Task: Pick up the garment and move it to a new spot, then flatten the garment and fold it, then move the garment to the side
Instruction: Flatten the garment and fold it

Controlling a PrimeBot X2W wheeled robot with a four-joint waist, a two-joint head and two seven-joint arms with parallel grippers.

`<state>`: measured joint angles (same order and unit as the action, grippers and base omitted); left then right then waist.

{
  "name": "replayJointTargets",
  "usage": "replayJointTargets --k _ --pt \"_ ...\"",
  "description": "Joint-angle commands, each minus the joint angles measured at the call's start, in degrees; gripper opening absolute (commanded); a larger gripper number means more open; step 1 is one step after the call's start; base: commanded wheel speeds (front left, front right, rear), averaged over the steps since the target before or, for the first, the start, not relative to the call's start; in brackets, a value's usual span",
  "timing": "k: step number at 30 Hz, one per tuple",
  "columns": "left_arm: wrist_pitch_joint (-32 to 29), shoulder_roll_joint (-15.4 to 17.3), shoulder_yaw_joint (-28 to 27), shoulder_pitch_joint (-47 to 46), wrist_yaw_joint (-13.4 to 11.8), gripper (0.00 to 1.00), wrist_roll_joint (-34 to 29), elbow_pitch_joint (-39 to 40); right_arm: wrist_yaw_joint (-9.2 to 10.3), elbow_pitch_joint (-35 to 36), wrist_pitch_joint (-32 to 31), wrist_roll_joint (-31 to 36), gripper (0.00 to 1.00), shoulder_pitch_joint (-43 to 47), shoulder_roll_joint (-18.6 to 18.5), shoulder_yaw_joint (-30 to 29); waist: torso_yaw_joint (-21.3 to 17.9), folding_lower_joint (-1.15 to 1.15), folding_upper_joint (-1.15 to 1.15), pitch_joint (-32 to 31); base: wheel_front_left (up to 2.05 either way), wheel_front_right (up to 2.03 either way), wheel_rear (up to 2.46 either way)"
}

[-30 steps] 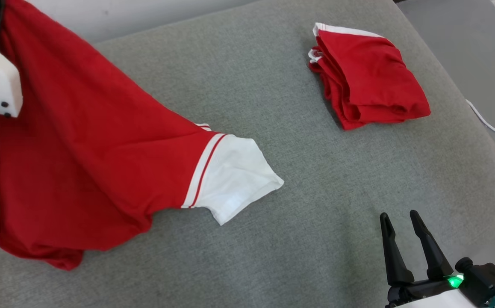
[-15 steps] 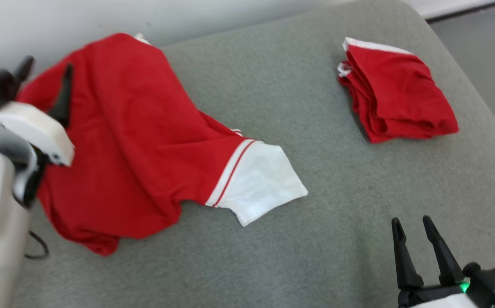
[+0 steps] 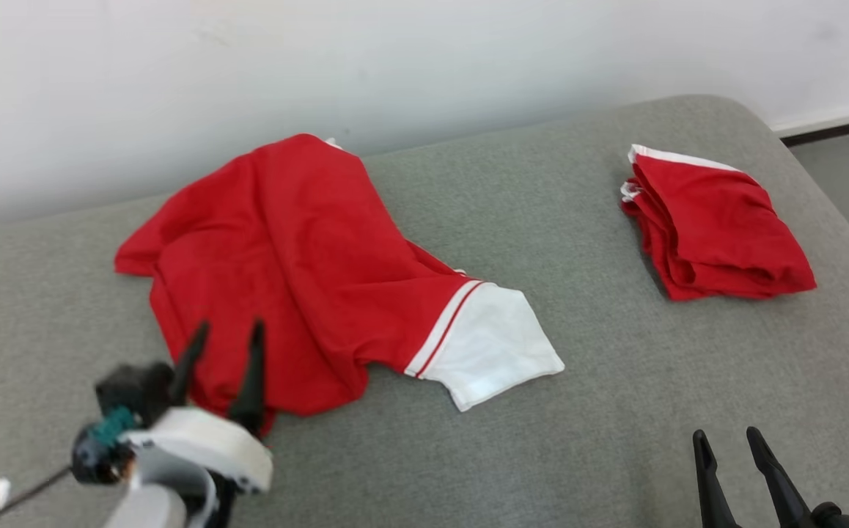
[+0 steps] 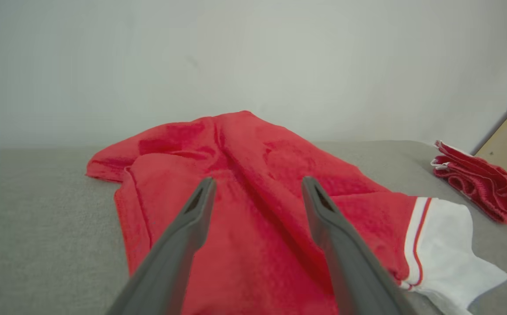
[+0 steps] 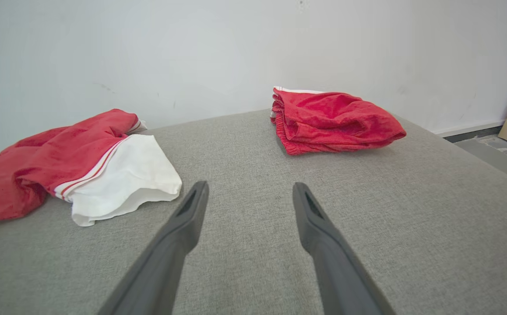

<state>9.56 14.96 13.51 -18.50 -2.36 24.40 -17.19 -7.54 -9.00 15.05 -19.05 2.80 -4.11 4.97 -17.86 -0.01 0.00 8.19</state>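
The garment [image 3: 285, 271] is a red shirt with a white, red-striped sleeve [image 3: 494, 352]. It lies crumpled on the grey cushion, left of centre. My left gripper [image 3: 228, 328] hovers over its near edge, open, nothing between the fingers. In the left wrist view the garment [image 4: 253, 210] spreads under the open left gripper [image 4: 255, 186]. My right gripper [image 3: 725, 438] stands open at the lower right, over bare cushion, well clear of the cloth. From the right wrist the garment [image 5: 39, 162] lies at the left, beyond the open right gripper [image 5: 250, 189].
A folded red garment [image 3: 714, 227] with white trim sits at the cushion's far right, also seen as a folded pile [image 5: 332, 120] from the right wrist. A white wall runs behind the grey cushion [image 3: 615, 411]. Floor shows past the cushion's right edge.
My left gripper opened and let the garment drop onto the cushion, then drew back toward me. The head camera tilted up, so the whole picture shifted down.
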Motion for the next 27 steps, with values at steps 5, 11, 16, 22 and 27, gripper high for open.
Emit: replayJointTargets --k 5,11,16,22,27 --pt "-1.7 -1.2 2.2 7.6 -1.7 1.0 -0.3 4.3 0.12 0.3 0.1 0.4 1.0 1.6 -1.0 -0.2 2.0 0.01 0.0 -0.7 0.0 0.0 0.0" --pt "-3.9 -0.8 3.8 9.7 -2.3 1.0 -0.8 2.8 0.12 0.5 0.1 0.2 1.0 0.1 -1.1 0.7 2.3 0.01 0.0 1.0 0.0 0.0 0.0" --pt "-5.3 -0.7 3.7 9.1 -3.4 1.0 -0.6 0.0 0.12 0.8 0.1 0.2 1.0 -0.9 -1.0 0.9 1.5 0.01 0.0 2.8 0.0 0.0 0.0" --pt "-4.0 -1.2 3.2 7.8 -3.4 1.0 0.2 -2.2 0.12 0.7 0.1 0.3 1.0 -0.9 -0.7 0.3 1.2 0.01 0.0 4.2 0.0 0.0 0.0" --pt "-3.6 -1.8 3.3 6.1 -2.4 0.0 1.1 -4.2 0.12 0.7 0.1 0.5 1.0 -1.6 -0.4 0.3 1.2 0.01 0.0 4.9 0.0 0.0 0.0"
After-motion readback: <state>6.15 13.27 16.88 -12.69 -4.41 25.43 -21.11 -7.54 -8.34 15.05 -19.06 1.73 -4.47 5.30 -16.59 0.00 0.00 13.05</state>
